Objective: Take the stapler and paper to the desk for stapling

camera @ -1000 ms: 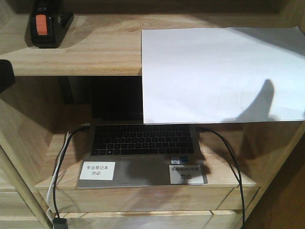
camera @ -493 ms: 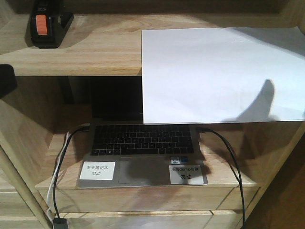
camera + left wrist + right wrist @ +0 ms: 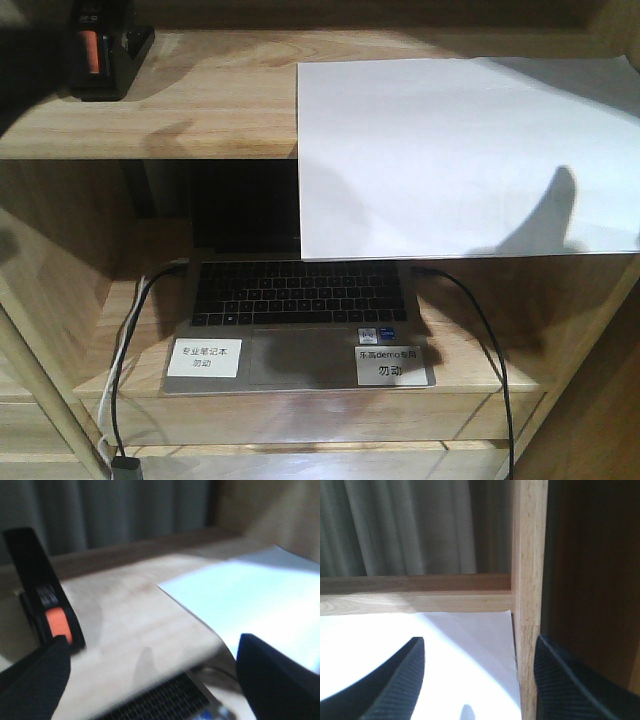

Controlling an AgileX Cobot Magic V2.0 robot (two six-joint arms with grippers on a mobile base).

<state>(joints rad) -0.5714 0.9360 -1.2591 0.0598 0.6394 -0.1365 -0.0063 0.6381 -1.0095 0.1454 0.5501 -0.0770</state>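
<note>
From the front, the light wooden shelf unit (image 3: 200, 125) is showing both things at once. The stapler (image 3: 100, 50) is sitting at the far left of the upper board, half hidden by the left gripper. The paper (image 3: 460, 150) is lying well apart to its right, its front part hanging over the board's edge above an open laptop (image 3: 300, 320).

Only the wrist views are showing the grippers clearly. The left one is catching the stapler close up, black with a bright orange patch at its near end. The left gripper (image 3: 152, 645) is hovering with its fingers (image 3: 35, 680) spread wide and nothing between them. The stapler is just beside one finger; whether they are touching I cannot tell.

The right gripper (image 3: 480, 641) is likewise gaping wide and empty over the plain white sheet's far corner, beside a wooden upright (image 3: 527, 580).
</note>
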